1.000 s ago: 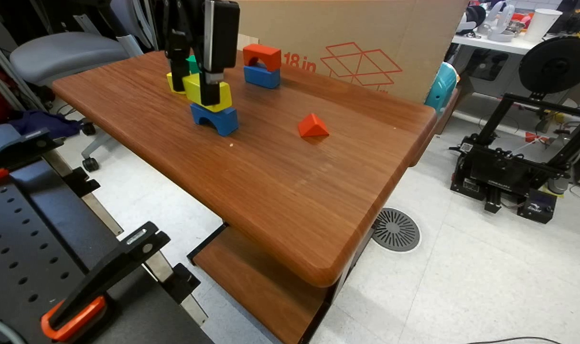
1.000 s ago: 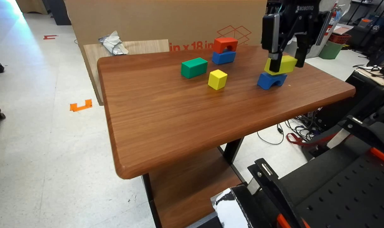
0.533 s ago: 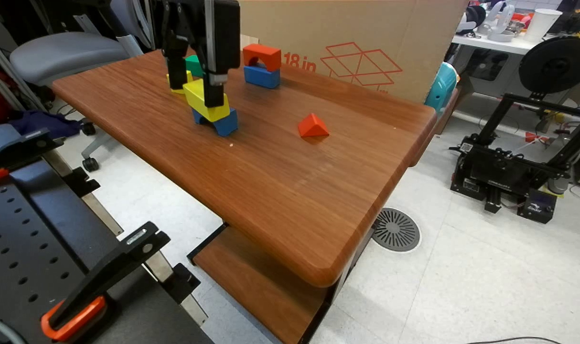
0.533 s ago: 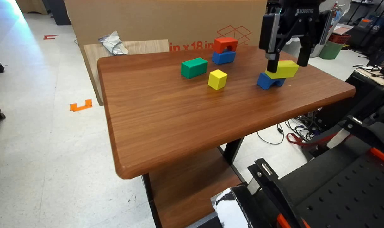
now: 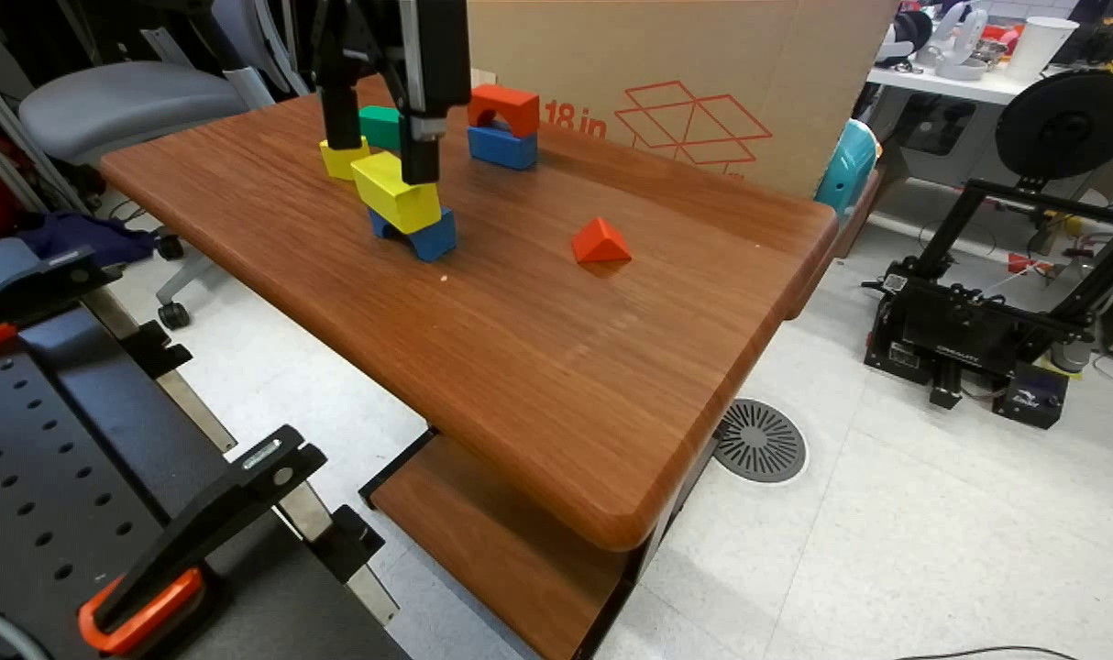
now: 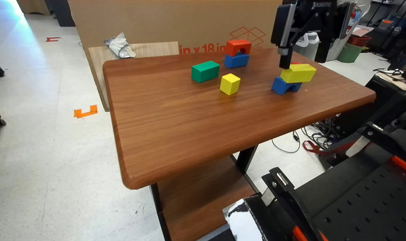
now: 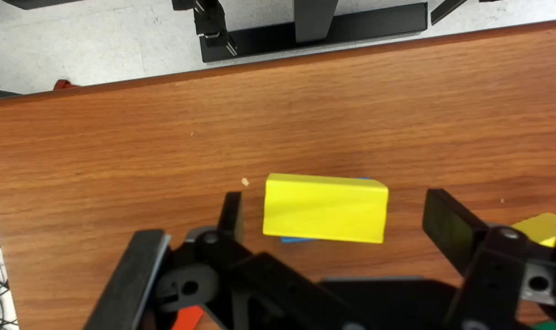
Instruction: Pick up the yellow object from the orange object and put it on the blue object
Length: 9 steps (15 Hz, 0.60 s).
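Observation:
The yellow object [image 5: 397, 195], a bright rectangular block, lies across the top of the arched blue object [image 5: 435, 236]; the wrist view shows only slivers of the blue object [image 7: 296, 239] beneath the yellow object [image 7: 326, 208]. My gripper [image 6: 303, 63] is open just above the block. In the wrist view its fingers [image 7: 447, 229] stand apart from both ends of the block, with wood visible in each gap. Farther back, the orange object [image 6: 234, 47], shaped like an arch, sits on another blue block [image 6: 236, 61].
A smaller yellow block [image 6: 229, 83] and a green block [image 6: 205, 72] stand on the wooden table [image 6: 176, 117]. On the same table lies a red-orange wedge [image 5: 600, 243]. A large cardboard box [image 5: 666, 82] rises behind the table's back edge.
My gripper has let go of the yellow object: its jaws have spread and moved up. The yellow object has come down slightly and turned a little on the blue object.

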Each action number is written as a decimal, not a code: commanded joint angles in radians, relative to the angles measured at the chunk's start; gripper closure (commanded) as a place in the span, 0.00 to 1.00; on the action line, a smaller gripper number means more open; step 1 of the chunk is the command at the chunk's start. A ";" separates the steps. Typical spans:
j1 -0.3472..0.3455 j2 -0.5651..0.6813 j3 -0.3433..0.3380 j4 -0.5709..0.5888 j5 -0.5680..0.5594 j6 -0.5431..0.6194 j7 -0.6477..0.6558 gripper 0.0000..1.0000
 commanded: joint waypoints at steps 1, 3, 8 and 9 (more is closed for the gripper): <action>0.006 -0.110 0.008 -0.056 0.008 0.008 0.003 0.00; 0.007 -0.168 0.016 -0.073 0.018 0.020 0.005 0.00; 0.001 -0.277 0.024 -0.048 0.092 -0.056 0.072 0.00; 0.001 -0.228 0.025 -0.035 0.062 -0.015 0.028 0.00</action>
